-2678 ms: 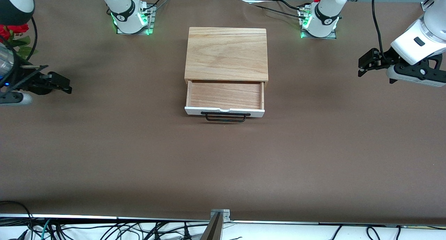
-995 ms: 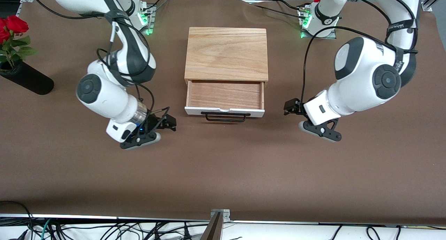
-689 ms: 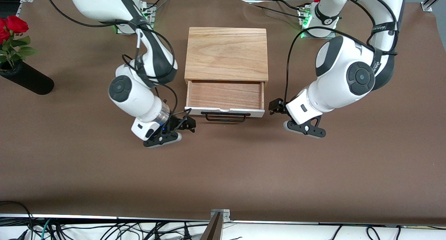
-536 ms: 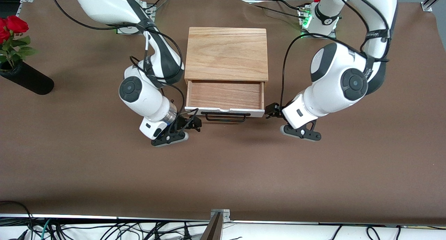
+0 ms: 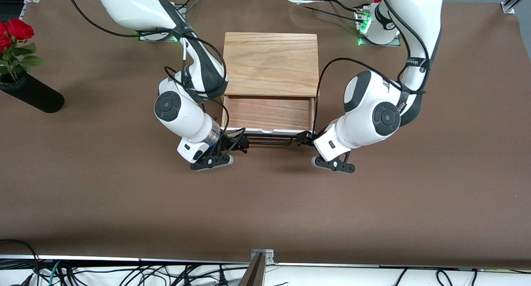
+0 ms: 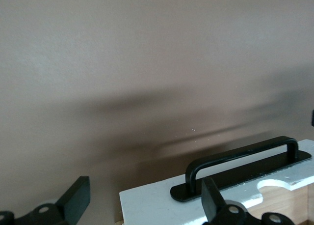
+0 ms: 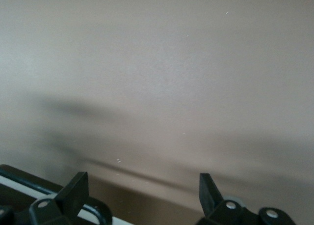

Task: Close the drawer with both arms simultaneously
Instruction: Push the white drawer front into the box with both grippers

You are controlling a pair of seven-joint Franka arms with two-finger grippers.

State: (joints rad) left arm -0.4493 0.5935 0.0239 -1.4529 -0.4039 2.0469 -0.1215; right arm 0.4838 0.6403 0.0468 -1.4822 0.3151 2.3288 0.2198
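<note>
The drawer (image 5: 267, 113) stands pulled out of the light-oak box (image 5: 271, 62), with its white front panel and black wire handle (image 5: 269, 141) toward the front camera. My right gripper (image 5: 244, 145) is open and empty, low at the front panel's corner toward the right arm's end. My left gripper (image 5: 300, 138) is open and empty at the other corner. In the left wrist view my left gripper (image 6: 145, 203) straddles the white panel's corner (image 6: 157, 205) beside the handle (image 6: 245, 158). In the right wrist view my right gripper (image 7: 141, 190) is over brown table, with the handle's end (image 7: 95, 211) at one finger.
A black vase (image 5: 33, 96) with red roses (image 5: 12, 28) lies at the right arm's end of the table. The table is covered in brown cloth (image 5: 265, 203). Cables hang below the table's front edge.
Both arms have swung in from the table's ends and dropped low, closing on the two corners of the drawer's front panel. The drawer has not visibly moved.
</note>
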